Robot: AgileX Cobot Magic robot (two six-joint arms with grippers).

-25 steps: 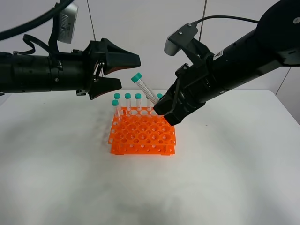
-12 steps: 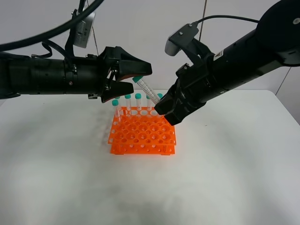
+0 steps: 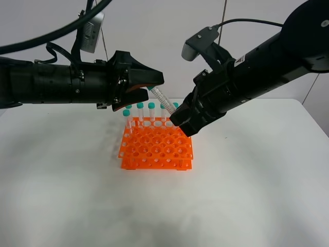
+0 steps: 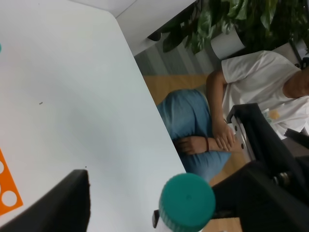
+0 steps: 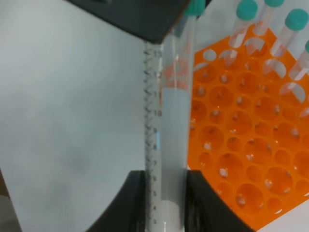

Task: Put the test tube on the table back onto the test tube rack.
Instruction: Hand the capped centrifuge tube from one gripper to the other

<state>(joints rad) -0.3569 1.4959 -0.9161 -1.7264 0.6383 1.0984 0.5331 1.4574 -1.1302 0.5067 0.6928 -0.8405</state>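
The test tube (image 3: 160, 96) hangs tilted above the back of the orange test tube rack (image 3: 157, 147). My right gripper (image 3: 178, 119) is shut on its lower end; in the right wrist view the tube (image 5: 175, 121) runs up from between the gripper (image 5: 166, 205)'s two black fingers. My left gripper (image 3: 154, 84) reaches in from the left with its jaws on either side of the teal cap (image 4: 187, 202). In the left wrist view a gap shows between the cap and one finger (image 4: 53, 203). The rack stands on the white table (image 3: 77, 195).
Several teal-capped tubes (image 3: 140, 110) stand upright in the rack's back rows (image 5: 285, 29); the front holes are empty. Beyond the table's far edge (image 4: 145, 96) a seated person (image 4: 251, 87) and a potted plant (image 4: 227, 29) show.
My left gripper has moved right to the tube's cap, and its jaws have narrowed around it. The right gripper and the tube have stayed in place.
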